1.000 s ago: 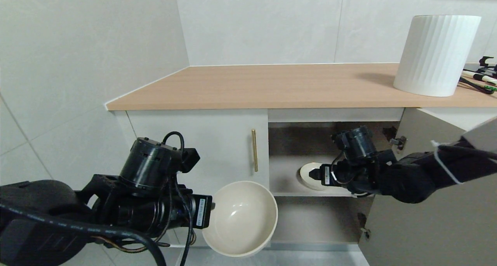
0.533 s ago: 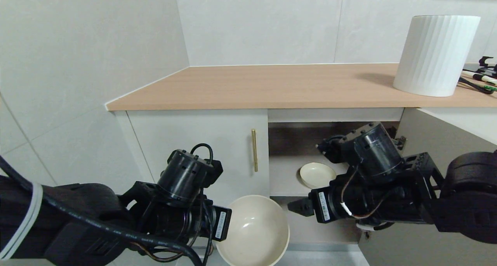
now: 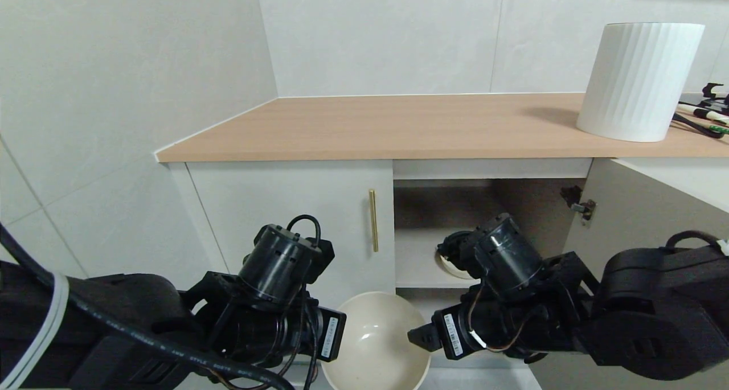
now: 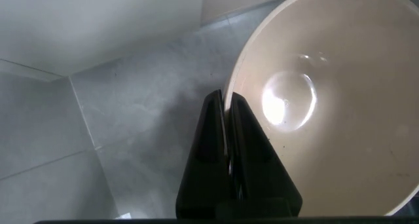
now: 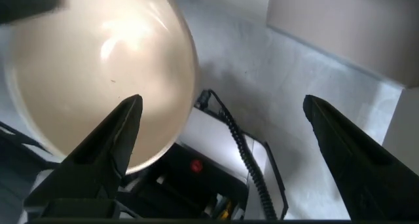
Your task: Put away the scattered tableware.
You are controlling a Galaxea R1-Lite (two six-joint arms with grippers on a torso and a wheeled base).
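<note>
- Cream bowl [image 3: 376,344] hangs in the air low in front of the cabinet [image 3: 285,208], below the front edge of its shelf [image 3: 416,259]. It is tilted so that its glossy hollow faces up and outward, and grey floor tiles [image 4: 131,119] lie beneath it.
- The left gripper [image 4: 226,112] is clamped on the bowl's rim, one finger inside the hollow and one against the outer wall.
- The right gripper [image 3: 418,337] sits at the opposite rim with its fingers spread wide and the rim between them. Whether a fingertip touches the bowl cannot be told.
- A small pale dish [image 3: 447,263] lies on the shelf inside the open compartment, near the shelf's front edge, mostly hidden behind the right arm.
- The right door [image 3: 626,225] stands swung open. The left door is shut, with a brass handle [image 3: 372,220] at its inner edge.
- A wooden counter [image 3: 398,125] tops the cabinet. A white ribbed cylinder [image 3: 641,79] stands near its right end, with a few pens [image 3: 703,115] at the right edge just beside it.
</note>
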